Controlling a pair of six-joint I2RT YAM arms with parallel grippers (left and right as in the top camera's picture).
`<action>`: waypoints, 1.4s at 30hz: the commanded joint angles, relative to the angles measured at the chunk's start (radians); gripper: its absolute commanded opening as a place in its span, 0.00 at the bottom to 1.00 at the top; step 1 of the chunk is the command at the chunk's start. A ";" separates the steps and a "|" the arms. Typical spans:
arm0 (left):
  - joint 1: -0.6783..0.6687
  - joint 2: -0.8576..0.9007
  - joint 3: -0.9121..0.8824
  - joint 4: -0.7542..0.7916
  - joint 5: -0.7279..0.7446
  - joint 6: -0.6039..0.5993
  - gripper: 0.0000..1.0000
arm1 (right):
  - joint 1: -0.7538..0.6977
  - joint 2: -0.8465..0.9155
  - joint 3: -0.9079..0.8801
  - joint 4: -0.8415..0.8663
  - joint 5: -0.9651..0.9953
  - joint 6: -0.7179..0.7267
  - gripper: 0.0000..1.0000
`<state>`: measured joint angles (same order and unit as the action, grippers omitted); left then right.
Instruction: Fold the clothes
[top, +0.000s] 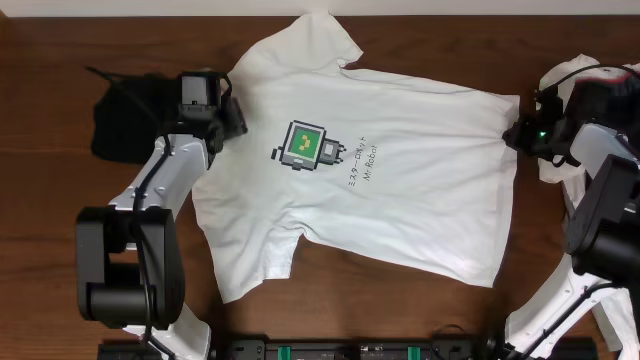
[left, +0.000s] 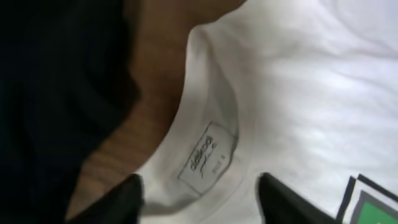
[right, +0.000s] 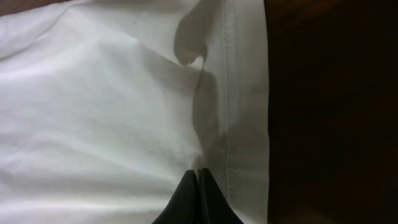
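A white T-shirt (top: 400, 190) with a green-and-grey robot print (top: 305, 147) lies spread flat, collar to the left and hem to the right. My left gripper (top: 235, 115) is at the collar. In the left wrist view its fingers (left: 118, 202) stand apart astride the collar band and its label (left: 208, 157), so it is open. My right gripper (top: 512, 133) is at the hem's far corner. In the right wrist view it (right: 198, 171) is shut, pinching puckered fabric beside the stitched hem (right: 245, 93).
A black garment (top: 125, 120) lies crumpled left of the collar, close to the left arm. More white fabric (top: 556, 170) sits under the right arm at the table's right edge. Brown wood table (top: 80, 40) surrounds the shirt.
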<state>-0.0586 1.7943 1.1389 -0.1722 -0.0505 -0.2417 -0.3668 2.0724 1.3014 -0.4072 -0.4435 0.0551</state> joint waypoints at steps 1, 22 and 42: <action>0.012 0.025 0.000 0.019 -0.023 0.070 0.58 | 0.001 0.002 0.013 -0.005 0.023 -0.020 0.03; 0.037 0.178 0.000 0.122 -0.023 0.167 0.67 | 0.002 0.002 0.012 -0.005 0.029 -0.028 0.03; 0.067 0.247 0.000 0.129 -0.042 0.166 0.40 | 0.002 0.002 0.012 -0.017 0.029 -0.036 0.03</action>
<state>-0.0105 2.0075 1.1404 -0.0296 -0.0628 -0.0784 -0.3668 2.0724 1.3014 -0.4232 -0.4252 0.0399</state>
